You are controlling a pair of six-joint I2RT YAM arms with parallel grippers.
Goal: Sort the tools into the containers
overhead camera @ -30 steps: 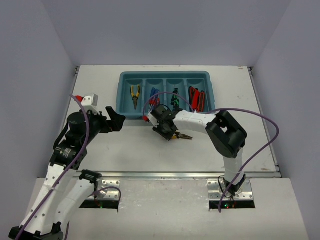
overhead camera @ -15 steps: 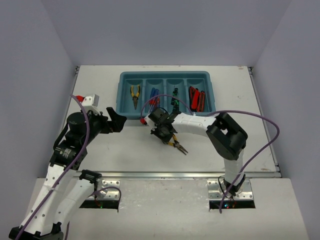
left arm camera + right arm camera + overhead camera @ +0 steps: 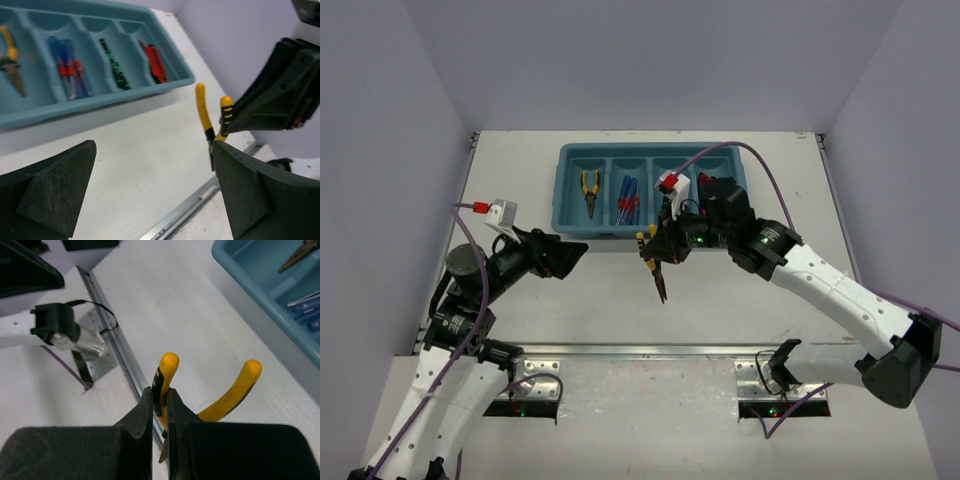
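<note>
Table [image 3: 750,300]: one, white, carrying the tray and its tools.

Tray [image 3: 561,195]: one, teal, at the table's 12 o'clock, divided into four long compartments side by side. The right arm covers part of its right end in the overhead view.

Right gripper [image 3: 650,250]: clenched on one yellow handle of the held pliers [image 3: 657,270]. The wrist view shows the fingers [image 3: 145,410] pressed flat against that handle, with the other handle splayed free. The held pliers hang nose down above the table, just at 6 o'clock of the tray's near wall and outside every compartment.

Left gripper [image 3: 555,255]: released and empty, its fingers [image 3: 50,190] spread wide. It sits at 9 o'clock of the held pliers, apart from them.

Tray contents, counted from the left:
- First compartment: one pair of stowed pliers [image 3: 589,190], yellow-handled.
- Second compartment: blue-and-red screwdrivers [image 3: 628,198], at least two lying close together; the exact number cannot be told.
- Third compartment: one black-and-green screwdriver [image 3: 114,67] visible.
- Fourth compartment: red knives [image 3: 154,62], apparently two side by side.

Pliers in total: two pairs.
</note>
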